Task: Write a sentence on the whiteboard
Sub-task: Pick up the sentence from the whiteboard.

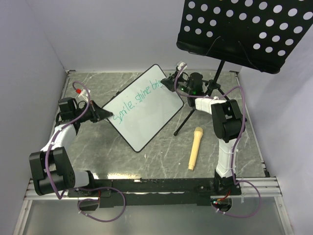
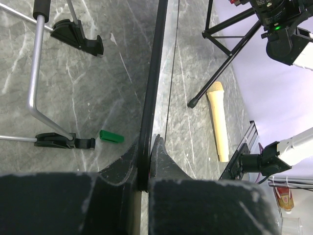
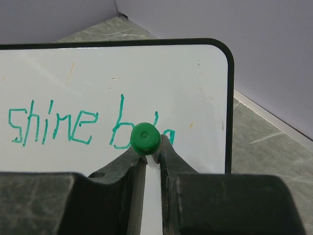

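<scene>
The whiteboard lies slanted across the middle of the table, its black frame seen edge-on in the left wrist view. My left gripper is shut on that frame at the board's near-left edge. The sentence runs in teal along the far long edge, reading "Smile, shine b" plus a few letters; "shine b" shows in the right wrist view. My right gripper is shut on a green marker, its tip against the whiteboard at the line's end.
A black perforated music stand rises at the back right, its tripod legs beside the board. A beige microphone-shaped stick lies at the right. A green cap and the board's black feet sit under the board.
</scene>
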`<state>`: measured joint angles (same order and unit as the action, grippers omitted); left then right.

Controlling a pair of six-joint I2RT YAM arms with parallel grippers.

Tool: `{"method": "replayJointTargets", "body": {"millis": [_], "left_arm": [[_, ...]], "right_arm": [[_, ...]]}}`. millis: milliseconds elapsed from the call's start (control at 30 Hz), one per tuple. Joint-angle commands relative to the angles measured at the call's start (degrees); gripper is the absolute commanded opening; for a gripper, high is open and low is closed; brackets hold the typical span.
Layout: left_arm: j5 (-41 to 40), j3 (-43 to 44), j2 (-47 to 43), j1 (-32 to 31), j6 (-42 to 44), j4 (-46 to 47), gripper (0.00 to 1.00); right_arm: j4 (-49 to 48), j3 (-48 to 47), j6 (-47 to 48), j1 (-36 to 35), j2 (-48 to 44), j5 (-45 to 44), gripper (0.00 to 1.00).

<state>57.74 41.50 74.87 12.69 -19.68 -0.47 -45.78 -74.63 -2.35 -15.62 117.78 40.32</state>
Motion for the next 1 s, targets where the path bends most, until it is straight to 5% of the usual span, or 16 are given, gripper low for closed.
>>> {"method": "replayJointTargets", "body": {"millis": [0, 967], "left_arm": [[-12.7, -0.6, 0.5, 0.1, 12.2, 1.6, 0.01], [-11.1, -0.6, 0.8, 0.1, 13.2, 1.5, 0.01]], "right_arm": [[-1.0, -3.7, -1.3, -0.9, -3.1, 1.5, 0.0], [7.5, -18.8, 1.1, 0.5, 5.8, -1.6, 0.0]]}}
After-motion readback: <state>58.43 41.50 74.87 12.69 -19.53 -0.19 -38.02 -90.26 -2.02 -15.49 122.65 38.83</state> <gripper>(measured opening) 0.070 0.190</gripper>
